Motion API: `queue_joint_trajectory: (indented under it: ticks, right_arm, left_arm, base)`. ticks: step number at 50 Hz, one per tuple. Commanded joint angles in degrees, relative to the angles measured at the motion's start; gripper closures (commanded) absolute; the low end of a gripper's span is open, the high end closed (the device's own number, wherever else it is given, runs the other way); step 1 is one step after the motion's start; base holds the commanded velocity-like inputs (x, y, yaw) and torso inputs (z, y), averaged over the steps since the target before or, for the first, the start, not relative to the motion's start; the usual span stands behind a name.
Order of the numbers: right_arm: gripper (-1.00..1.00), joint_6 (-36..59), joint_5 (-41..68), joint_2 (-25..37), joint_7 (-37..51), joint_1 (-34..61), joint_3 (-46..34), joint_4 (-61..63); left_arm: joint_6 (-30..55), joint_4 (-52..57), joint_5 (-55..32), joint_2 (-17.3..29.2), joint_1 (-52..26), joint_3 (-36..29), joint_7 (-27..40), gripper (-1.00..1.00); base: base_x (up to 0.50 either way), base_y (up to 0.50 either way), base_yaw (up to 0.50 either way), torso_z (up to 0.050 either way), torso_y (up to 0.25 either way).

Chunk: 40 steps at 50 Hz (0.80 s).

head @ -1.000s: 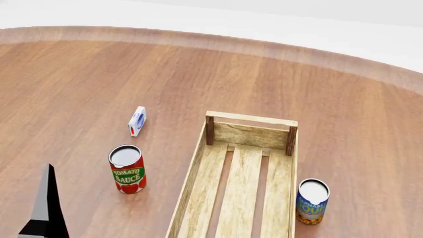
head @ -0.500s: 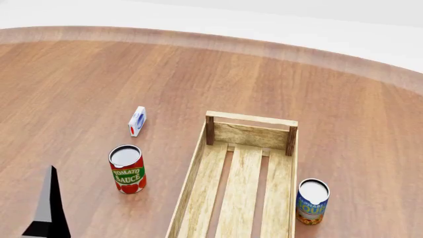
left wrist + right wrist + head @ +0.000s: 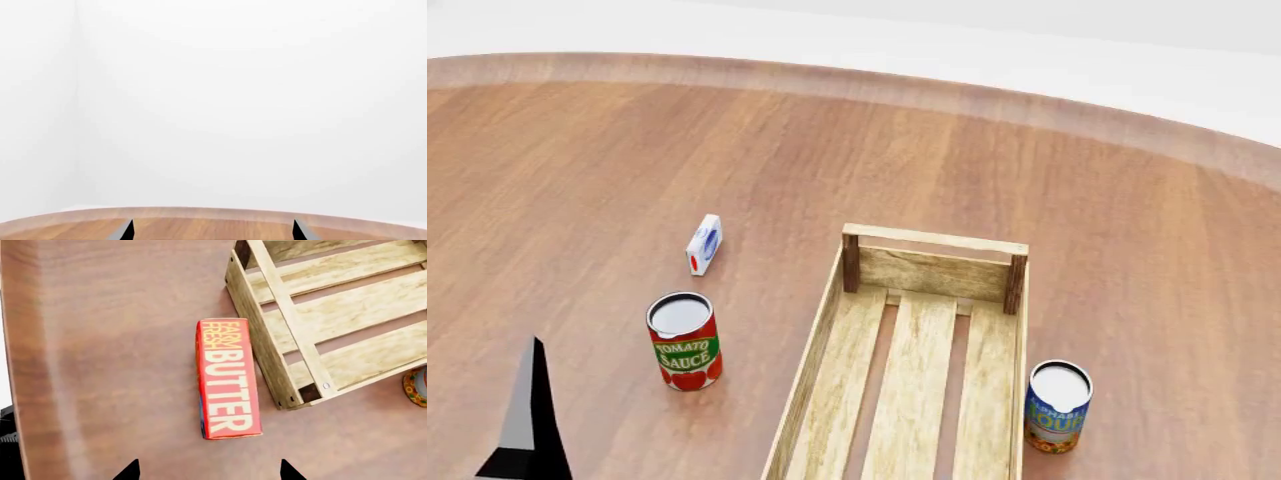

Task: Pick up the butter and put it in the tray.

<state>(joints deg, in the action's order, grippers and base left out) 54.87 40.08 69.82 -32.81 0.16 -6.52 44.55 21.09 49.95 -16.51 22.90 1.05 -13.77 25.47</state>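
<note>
While the butter (image 3: 227, 378) lies flat on the wooden table (image 3: 113, 355) just beside the tray (image 3: 320, 315), right gripper (image 3: 208, 471) above it, 2 tips apart, holding nothing, left gripper (image 3: 212, 231) spread, empty.

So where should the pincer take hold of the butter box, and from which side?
Grip the butter across its narrow width, near mid-length, coming from above. It lies flat, label up, beside the tray; the tray-side gap looks tight, so a pincer finger there may need care.
</note>
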Motion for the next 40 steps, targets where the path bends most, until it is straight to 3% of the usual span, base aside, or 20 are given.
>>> queue_joint_trajectory:
  ticks: [1, 14, 40]
  right_arm:
    - [-1.0, 8.64, -3.98, -1.23, -4.82, 16.16, -11.54, -0.13]
    - [-1.0, 13.63, -10.26, -3.76, -11.25, 28.82, -22.68, -0.61]
    - [-1.0, 12.17, -13.8, -7.65, -13.72, 34.74, -27.74, -3.15]
  left_arm:
    - [0.07, -0.08, -0.11, 0.27, -0.05, -0.16, 0.31, -1.0]
    - [-0.35, -0.58, -0.4, 0.52, -0.13, 0.0, 0.52, -1.0]
    - [-0.81, -1.42, -0.51, 0.81, -0.4, -0.37, 0.96, -1.0]
  base:
    - [0.0, 0.0, 0.0, 0.0, 0.0]
    - [0.0, 0.0, 0.0, 0.0, 0.0]
    - [0.0, 0.0, 0.0, 0.0, 0.0]
